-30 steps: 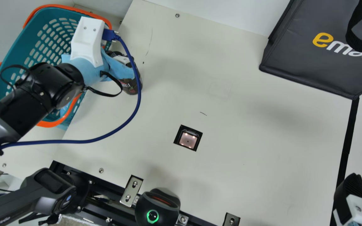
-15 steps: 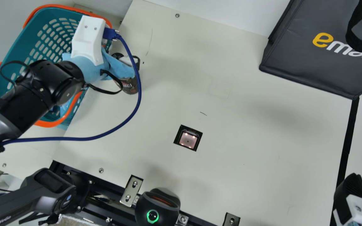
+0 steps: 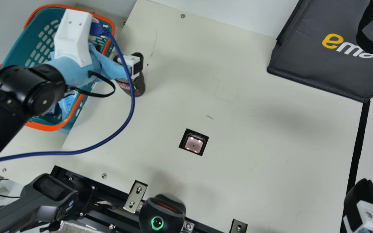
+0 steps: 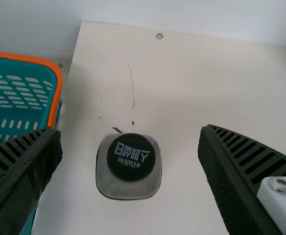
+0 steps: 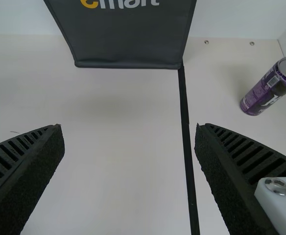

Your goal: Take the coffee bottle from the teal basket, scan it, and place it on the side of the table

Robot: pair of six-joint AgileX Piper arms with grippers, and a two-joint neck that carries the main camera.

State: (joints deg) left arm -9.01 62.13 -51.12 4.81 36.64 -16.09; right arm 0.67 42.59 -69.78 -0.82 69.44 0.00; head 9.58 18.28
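One basket [image 3: 49, 128] sits at left; just right of it, the left tool [image 3: 127, 66] hangs wide open and empty over the coffee bottle [image 3: 138, 86], upright on the worktop [image 3: 248, 142]. Near right, the right tool [image 3: 362, 195] gapes wide, gripping nothing.

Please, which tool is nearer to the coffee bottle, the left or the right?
Left. The left tool is open over the coffee bottle, beside the teal basket. The right tool is far from it, at the main view's lower right.
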